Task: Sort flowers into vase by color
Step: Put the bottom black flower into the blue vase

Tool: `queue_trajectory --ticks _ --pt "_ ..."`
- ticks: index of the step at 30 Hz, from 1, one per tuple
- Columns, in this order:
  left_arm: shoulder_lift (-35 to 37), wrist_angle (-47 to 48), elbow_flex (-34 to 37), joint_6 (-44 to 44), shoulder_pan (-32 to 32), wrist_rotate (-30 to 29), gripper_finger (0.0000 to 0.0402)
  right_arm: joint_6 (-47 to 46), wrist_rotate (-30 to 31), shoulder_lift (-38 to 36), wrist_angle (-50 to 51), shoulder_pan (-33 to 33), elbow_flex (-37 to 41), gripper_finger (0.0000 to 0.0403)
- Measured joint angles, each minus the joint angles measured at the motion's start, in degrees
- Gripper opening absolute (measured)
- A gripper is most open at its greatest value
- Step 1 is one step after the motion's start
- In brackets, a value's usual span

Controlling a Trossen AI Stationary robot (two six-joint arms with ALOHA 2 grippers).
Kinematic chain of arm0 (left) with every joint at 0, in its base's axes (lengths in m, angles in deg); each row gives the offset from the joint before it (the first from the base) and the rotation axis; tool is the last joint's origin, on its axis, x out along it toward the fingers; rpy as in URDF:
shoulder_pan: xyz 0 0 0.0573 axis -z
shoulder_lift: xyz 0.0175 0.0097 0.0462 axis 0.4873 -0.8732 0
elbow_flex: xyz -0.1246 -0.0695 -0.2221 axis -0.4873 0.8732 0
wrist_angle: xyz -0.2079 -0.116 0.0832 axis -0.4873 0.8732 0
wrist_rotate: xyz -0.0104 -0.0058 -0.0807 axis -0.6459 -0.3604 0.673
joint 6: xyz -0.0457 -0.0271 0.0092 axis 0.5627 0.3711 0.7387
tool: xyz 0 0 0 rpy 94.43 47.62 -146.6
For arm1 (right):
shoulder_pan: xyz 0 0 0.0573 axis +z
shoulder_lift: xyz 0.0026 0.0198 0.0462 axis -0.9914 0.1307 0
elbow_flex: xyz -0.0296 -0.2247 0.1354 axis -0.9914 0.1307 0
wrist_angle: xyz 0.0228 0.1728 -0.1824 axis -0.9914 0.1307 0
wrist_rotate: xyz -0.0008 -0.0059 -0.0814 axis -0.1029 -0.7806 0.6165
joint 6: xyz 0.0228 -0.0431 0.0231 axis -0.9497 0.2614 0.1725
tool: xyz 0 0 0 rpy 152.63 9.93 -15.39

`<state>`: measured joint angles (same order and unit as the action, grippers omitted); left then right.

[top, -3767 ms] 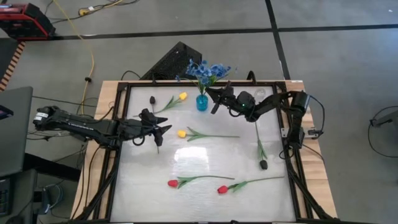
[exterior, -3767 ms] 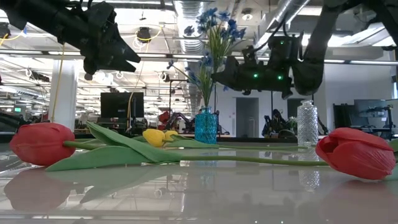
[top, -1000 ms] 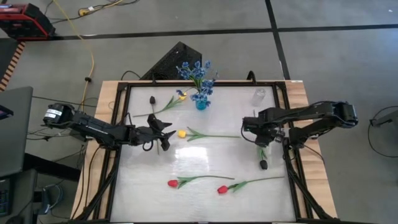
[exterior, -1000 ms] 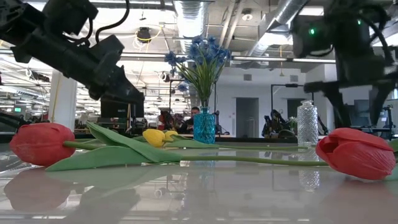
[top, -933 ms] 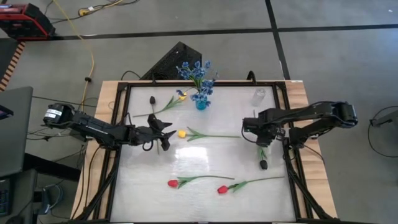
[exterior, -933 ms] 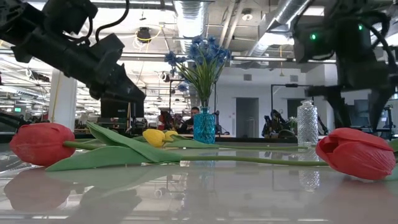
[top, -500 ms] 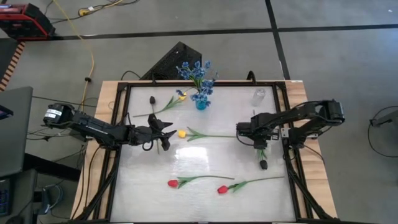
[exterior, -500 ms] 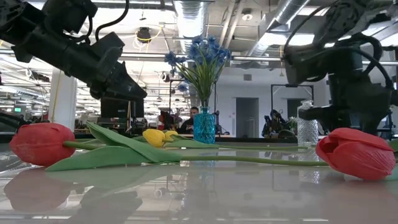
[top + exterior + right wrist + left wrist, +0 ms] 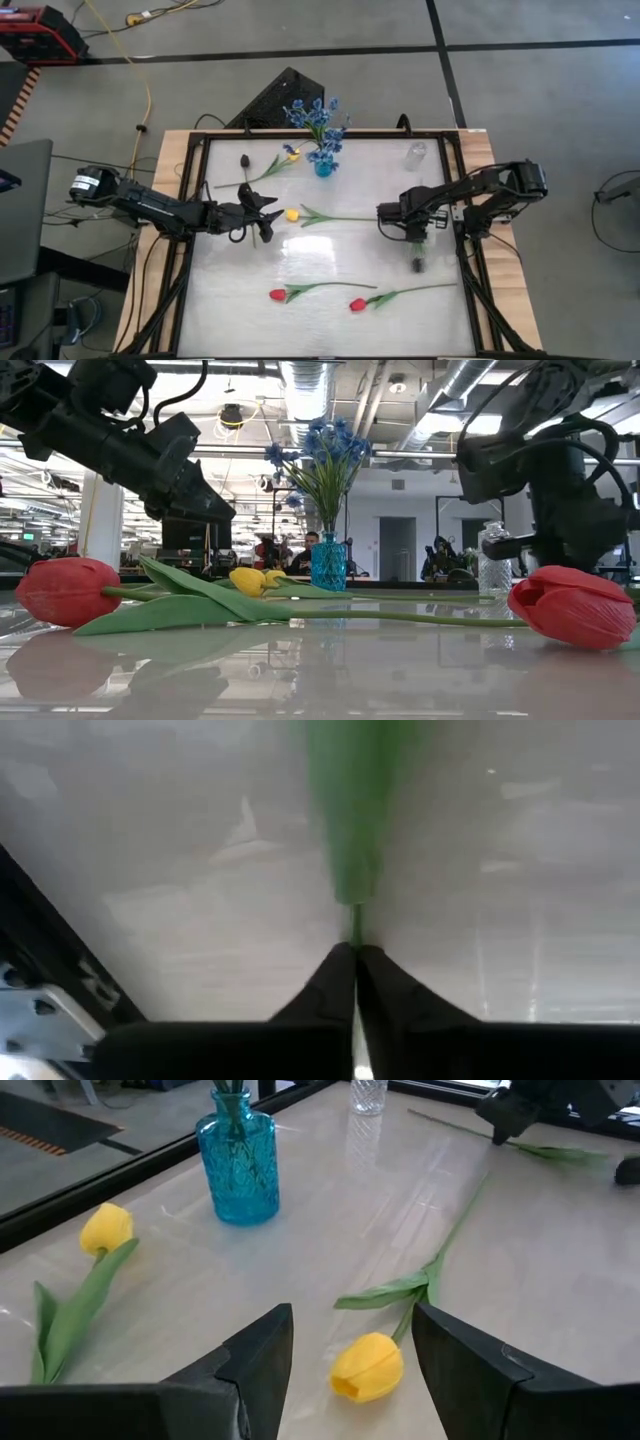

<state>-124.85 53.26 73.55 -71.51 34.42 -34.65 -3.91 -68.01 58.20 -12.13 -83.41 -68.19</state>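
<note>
A glossy white table [image 9: 330, 330], seen from above. At its left edge the left gripper [image 9: 262, 213] hangs low with its fingers spread apart and empty, aimed at a yellow tulip [image 9: 292, 214] lying just ahead of it near the table's middle. Another yellow tulip [image 9: 294, 154] and a dark bud [image 9: 245, 160] lie toward the far left corner. At the middle of the far edge a blue vase [image 9: 324, 166] holds the blue sprays [image 9: 312, 118]. 2 red tulips [image 9: 278, 295] lie near the near edge. A clear vase [image 9: 416, 154] stands at the far right corner. Near the right edge the right gripper [image 9: 420, 231] is pinched tight on the thin green stem of a dark-budded flower [image 9: 419, 264].

The step in hand looks like lifting this dark flower. Next it likely needs carrying to a vase, stem downward. Open table lies between gripper and clear vase; the right frame rail is close.
</note>
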Motion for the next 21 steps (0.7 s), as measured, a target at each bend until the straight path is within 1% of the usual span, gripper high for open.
queue_trajectory --ticks 2,6,7,8,10,14,18,21 --pt "0.0 0.1 0.0 0.0 0.0 0.01 0.0195 -2.86 0.02 0.04 0.45 0.89 0.0 0.0016" --pt "0.0 0.14 -0.02 0.04 0.0 0.78 0.0195 -8.1 -1.0 0.4 4.45 2.41 -2.02 0.0021" --pt "0.0 0.14 -0.02 0.04 0.0 1.13 0.0195 -9.48 -2.28 0.47 6.58 2.7 -2.96 0.0023" --pt "0.0 0.14 -0.02 0.06 0.0 1.14 0.0195 -10.96 -3.58 0.47 8.8 2.96 -4.24 0.0024" --pt "0.0 0.12 -0.02 0.07 0.02 1.15 0.0195 -13.41 -4.17 0.28 11.45 3.63 -7.6 0.0021" --pt "0.0 0.05 -0.02 0.09 0.02 1.16 0.0195 -17.31 -9.73 -0.22 15.07 4.03 -14.36 0.0016" --pt "0.02 0.16 -0.02 0.04 0.02 1.18 0.0195 -20.29 -18.7 -4.19 9.29 3.08 -19.6 0.0016" --pt "0.02 0.42 -0.02 0.02 0.02 1.23 0.0195 -22.16 -23.64 -10.7 0.26 0.26 -19.58 0.0016"
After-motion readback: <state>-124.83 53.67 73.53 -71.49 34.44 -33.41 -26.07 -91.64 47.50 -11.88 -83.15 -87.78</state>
